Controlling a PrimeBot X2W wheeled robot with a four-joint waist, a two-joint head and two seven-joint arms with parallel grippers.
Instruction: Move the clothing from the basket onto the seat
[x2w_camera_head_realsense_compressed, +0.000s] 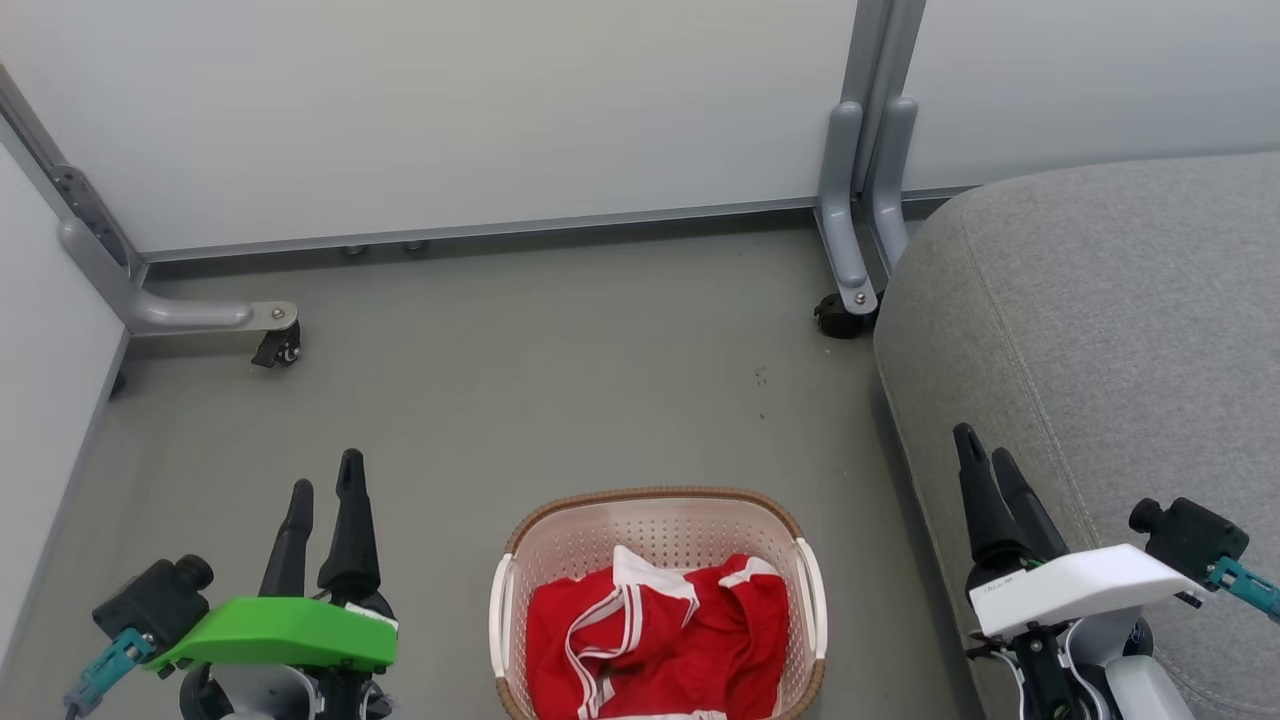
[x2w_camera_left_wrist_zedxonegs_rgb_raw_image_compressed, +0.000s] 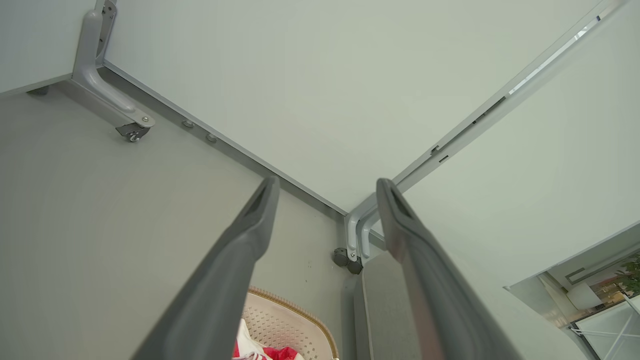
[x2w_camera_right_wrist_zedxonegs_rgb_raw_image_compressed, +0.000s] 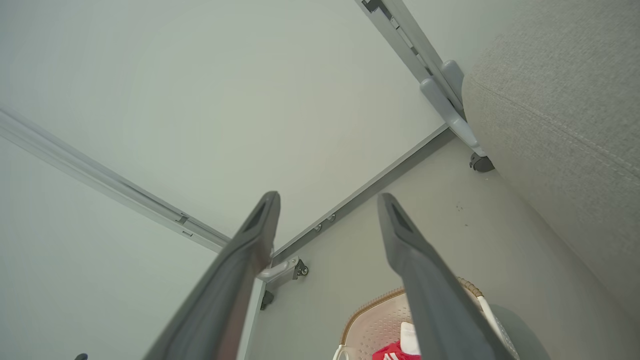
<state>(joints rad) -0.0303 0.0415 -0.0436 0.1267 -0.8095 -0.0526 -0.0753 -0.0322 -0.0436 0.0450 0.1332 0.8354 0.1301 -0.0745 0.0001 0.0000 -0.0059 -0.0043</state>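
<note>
Red, white-striped soft sports clothing lies crumpled in the brown-rimmed cream perforated plastic basket, between the left fingers and right fingers. Both pairs are spread and empty. The clothing looks light, limp and likely to trail, so pinch a raised fold. The rounded light-grey upholstered seat sits beside the right fingers.

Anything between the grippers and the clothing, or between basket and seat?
Nothing visible. The clothing lies uncovered in the open-topped basket, between the left gripper and right gripper; only bare floor separates basket and seat.
</note>
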